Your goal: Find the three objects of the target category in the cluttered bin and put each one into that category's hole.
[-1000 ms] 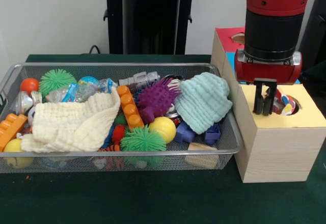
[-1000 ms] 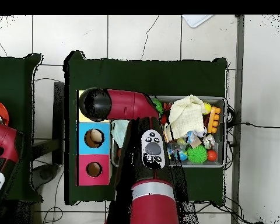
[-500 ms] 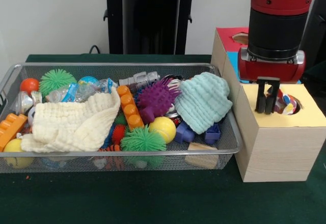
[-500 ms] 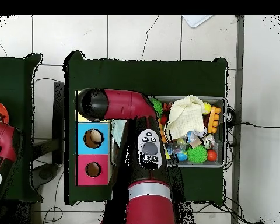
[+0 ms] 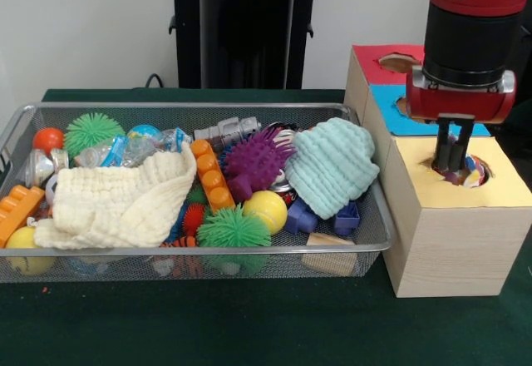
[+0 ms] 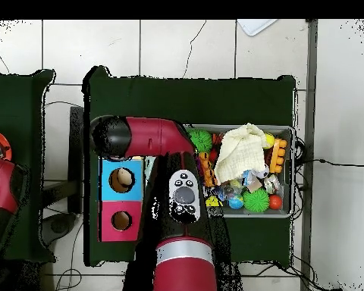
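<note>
Gripper: the gripper (image 5: 453, 155) points straight down over the yellow hole (image 5: 462, 170), fingers close together; whether it pinches anything, I cannot tell.
Task's thing: a multicoloured object (image 5: 472, 175) lies in that hole, just beside the fingertips; long axis unclear.
Bin (image 5: 376, 231): wire, well off to the gripper's side, on the bench (image 5: 249, 324).
Writing: none legible.

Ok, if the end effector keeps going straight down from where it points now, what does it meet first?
Probably the colourful object already sitting in the hole of the yellow-topped box. The end effector hangs right at that hole, pointing down; depth is unclear, so it may touch the hole's rim first.
</note>
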